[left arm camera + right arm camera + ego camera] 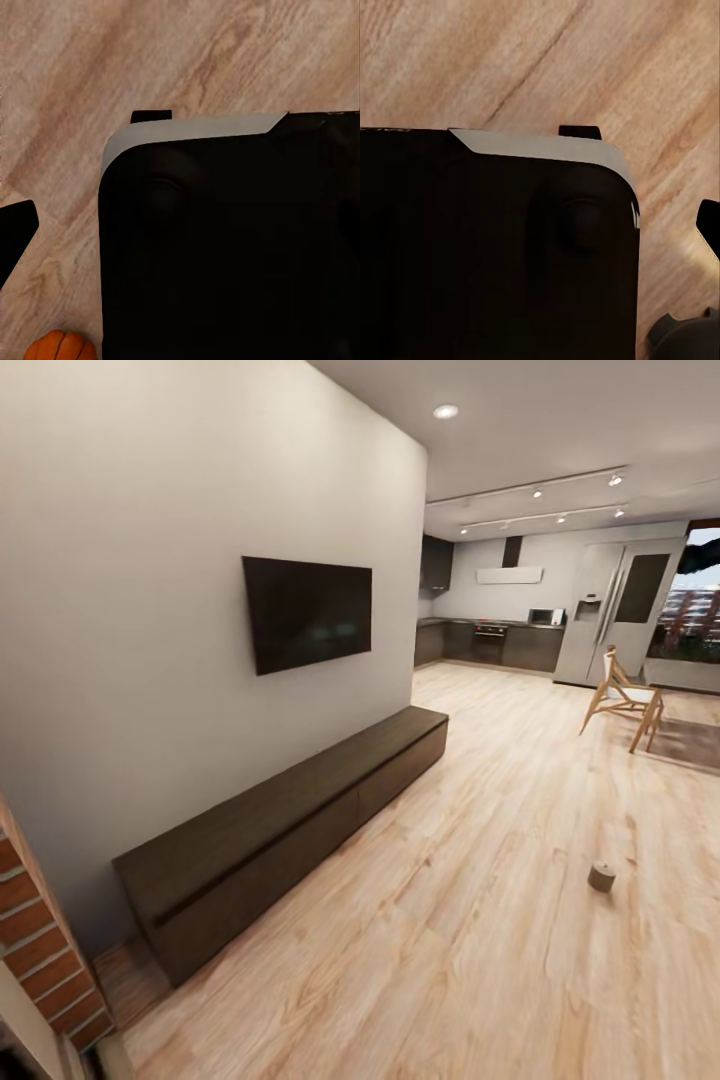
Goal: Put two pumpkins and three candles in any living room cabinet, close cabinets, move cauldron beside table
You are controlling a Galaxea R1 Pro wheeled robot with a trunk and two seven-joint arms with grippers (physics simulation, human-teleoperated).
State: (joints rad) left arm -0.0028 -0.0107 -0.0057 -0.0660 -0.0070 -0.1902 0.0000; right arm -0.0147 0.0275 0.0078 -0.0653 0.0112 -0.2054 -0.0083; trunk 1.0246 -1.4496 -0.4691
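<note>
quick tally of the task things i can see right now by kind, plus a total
cabinet: 1, long and dark brown, against the wall, fronts shut
candle: 1, a small stub on the wood floor
pumpkin: 1, orange, at the edge of the left wrist view
cauldron: 1, dark grey, at the edge of the right wrist view
total: 4
</note>
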